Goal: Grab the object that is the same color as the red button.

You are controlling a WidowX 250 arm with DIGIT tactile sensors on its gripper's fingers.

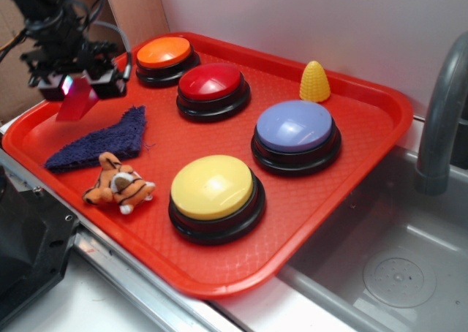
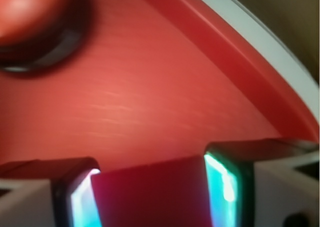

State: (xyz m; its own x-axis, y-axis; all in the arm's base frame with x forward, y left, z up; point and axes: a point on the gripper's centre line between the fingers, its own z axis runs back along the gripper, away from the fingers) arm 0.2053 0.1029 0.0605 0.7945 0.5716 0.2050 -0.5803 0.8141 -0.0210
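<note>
Here, a thin red block (image 1: 75, 102) pinched between the two fingers of the gripper (image 1: 79, 85), hanging tilted just above the far left corner of the red tray (image 1: 351, 156), clear of its floor. Seen from the wrist, same block (image 2: 152, 192) filling the gap between the glowing finger pads (image 2: 223, 192), both pads pressed against its sides. Matching in colour: the red button (image 1: 211, 82) on its black base, toward the back of the tray, well apart from the block.

Around it: an orange button (image 1: 164, 53) behind and left of the red one, near the gripper; a pale blue-purple button (image 1: 295, 127) to the right; a yellow button (image 1: 212, 188) nearest the front. Just below the block, a dark purple cloth (image 1: 102, 142) lying flat, and in front of that a small toy tiger (image 1: 117, 186) on its side. A yellow corn-shaped toy (image 1: 314, 82) upright near the back right rim.

Tray floor finely textured, raised rim all round, sitting on a pale counter (image 1: 110, 303) and overhanging a grey sink (image 1: 395, 266) at the right, with a grey tap (image 1: 439, 120) rising there. White wall (image 1: 292, 17) close behind; brown cardboard (image 1: 131, 10) at the back left. Open floor mostly along the left side and between cloth and buttons. No readable writing anywhere.
</note>
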